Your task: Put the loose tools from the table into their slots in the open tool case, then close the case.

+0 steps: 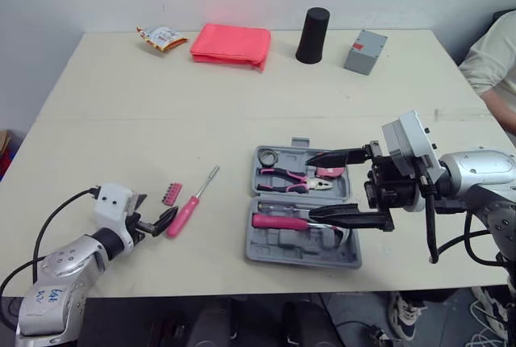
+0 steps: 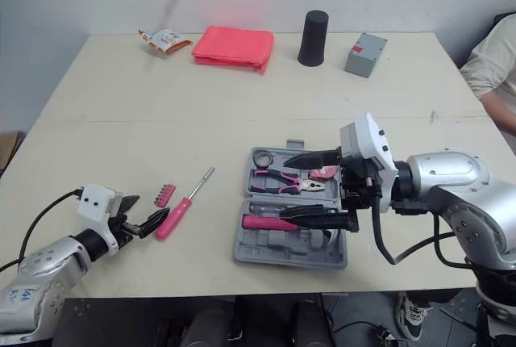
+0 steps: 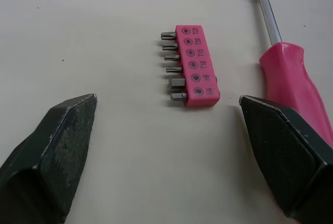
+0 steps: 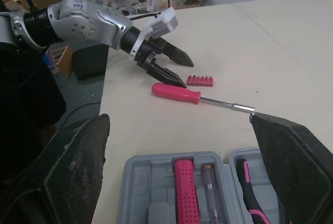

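The grey tool case lies open near the table's front edge, holding pink pliers and a pink-handled tool. Left of it lie a pink-handled screwdriver and a small pink bit holder. My left gripper is open at table level, just short of the bit holder, with one finger beside the screwdriver handle. My right gripper is open and hovers over the case, empty, its fingers pointing left toward the loose tools.
Along the far edge sit a snack packet, a folded pink cloth, a black cup and a small grey box. A person's sleeve shows at the far right.
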